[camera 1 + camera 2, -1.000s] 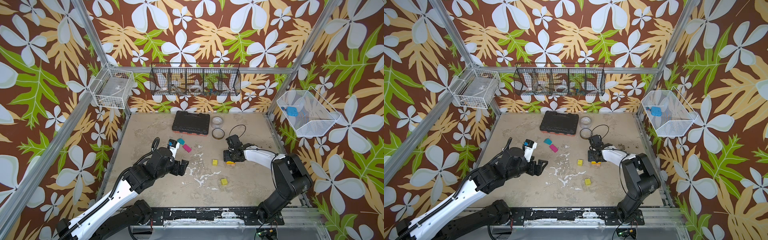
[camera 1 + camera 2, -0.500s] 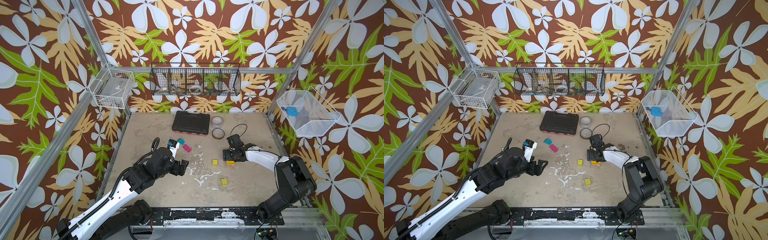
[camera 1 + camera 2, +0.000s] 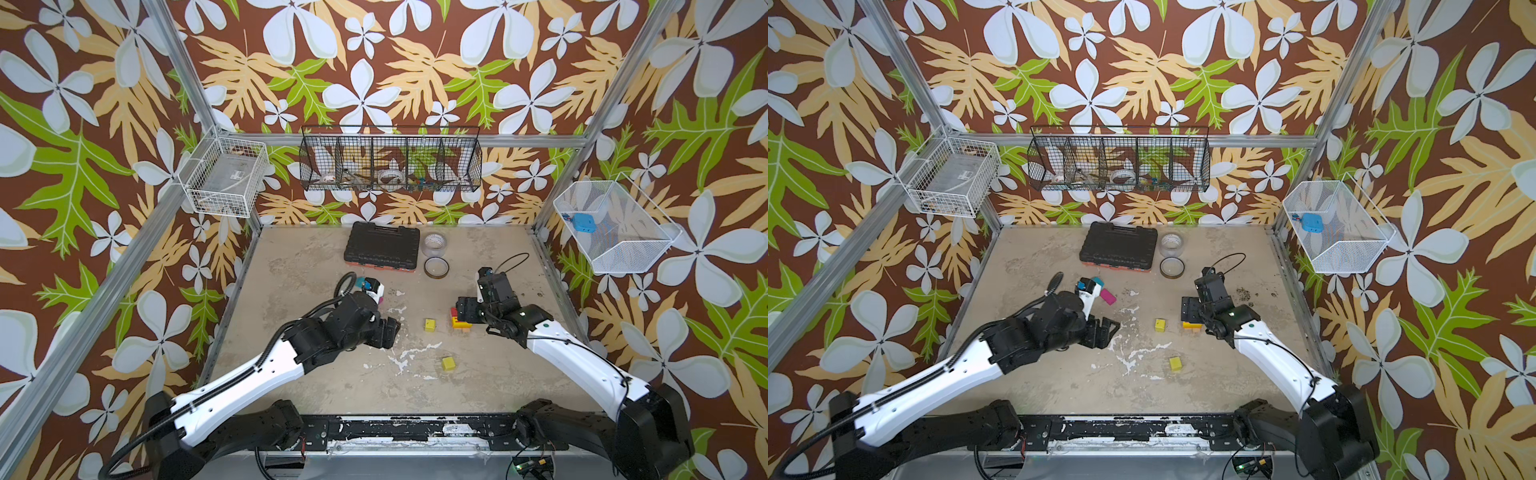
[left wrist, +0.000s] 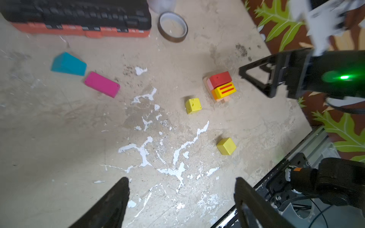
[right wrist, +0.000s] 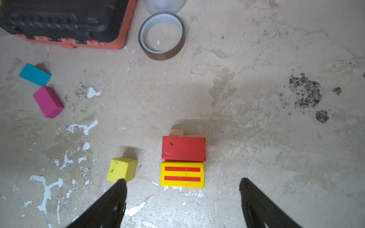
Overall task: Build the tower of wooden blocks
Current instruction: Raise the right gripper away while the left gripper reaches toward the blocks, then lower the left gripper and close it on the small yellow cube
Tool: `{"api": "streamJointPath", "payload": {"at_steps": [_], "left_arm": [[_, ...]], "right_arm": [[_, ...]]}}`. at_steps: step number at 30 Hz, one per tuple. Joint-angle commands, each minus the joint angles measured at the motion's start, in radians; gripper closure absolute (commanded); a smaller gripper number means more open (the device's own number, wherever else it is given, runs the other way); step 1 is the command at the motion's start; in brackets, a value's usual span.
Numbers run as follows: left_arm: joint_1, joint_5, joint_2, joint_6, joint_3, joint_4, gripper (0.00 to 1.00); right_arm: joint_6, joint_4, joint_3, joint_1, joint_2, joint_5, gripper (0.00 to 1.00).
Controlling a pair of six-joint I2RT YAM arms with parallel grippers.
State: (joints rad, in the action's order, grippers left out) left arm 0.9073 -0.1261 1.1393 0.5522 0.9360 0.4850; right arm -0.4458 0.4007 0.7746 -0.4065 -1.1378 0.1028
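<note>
- The tower (image 5: 182, 163) stands partly built on the right side of the table (image 3: 498, 374), about midway between near and far.
- Its top layer is a red brick (image 5: 183, 151) and a striped yellow brick (image 5: 182, 174) lying side by side and touching.
- A plain wood base (image 5: 176, 132) peeks out from under them. The left wrist view also shows a pink block (image 4: 209, 84) and an orange block (image 4: 214, 94) in the layer below the top.
- Four blocks lie loose on the table. One yellow cube (image 3: 430, 325) sits just left of the tower, and a second yellow cube (image 3: 448, 363) lies nearer the front.
- A magenta brick (image 4: 102, 84) and a teal wedge (image 4: 68, 64) rest close together, far left and well apart from the tower.
- By my judgement the build is roughly half done, with those four blocks left to add.
- The right gripper (image 5: 181, 197) is spread wide and holds nothing. It hangs close by the tower, and the left wrist view shows a gap between them.
- The left gripper (image 4: 181, 197) is also spread wide and empty. It hovers over bare table left of centre, touching no block.
- A black tool case (image 3: 382, 247) and a tape roll (image 3: 436, 267) sit at the far edge.
</note>
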Motion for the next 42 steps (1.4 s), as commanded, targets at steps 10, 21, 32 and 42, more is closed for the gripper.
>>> {"api": "streamJointPath", "payload": {"at_steps": [10,21,32,42], "left_arm": [[0.147,-0.261,0.352,0.205,-0.012,-0.337,0.21],[0.168,-0.332,0.539,0.254,0.0,-0.488,0.36],[0.168,-0.351,0.735,0.229,0.213,-0.377,0.36],[0.168,-0.351,0.877,0.222,0.356,-0.326,0.39]], "right_arm": [[-0.047,-0.077,-0.179,0.008,0.261,0.105,0.11],[-0.083,-0.13,-0.259,0.008,0.349,0.172,0.09],[-0.094,-0.144,-0.27,0.008,0.345,0.192,0.06],[-0.09,-0.136,-0.261,0.009,0.331,0.175,0.06]]}}
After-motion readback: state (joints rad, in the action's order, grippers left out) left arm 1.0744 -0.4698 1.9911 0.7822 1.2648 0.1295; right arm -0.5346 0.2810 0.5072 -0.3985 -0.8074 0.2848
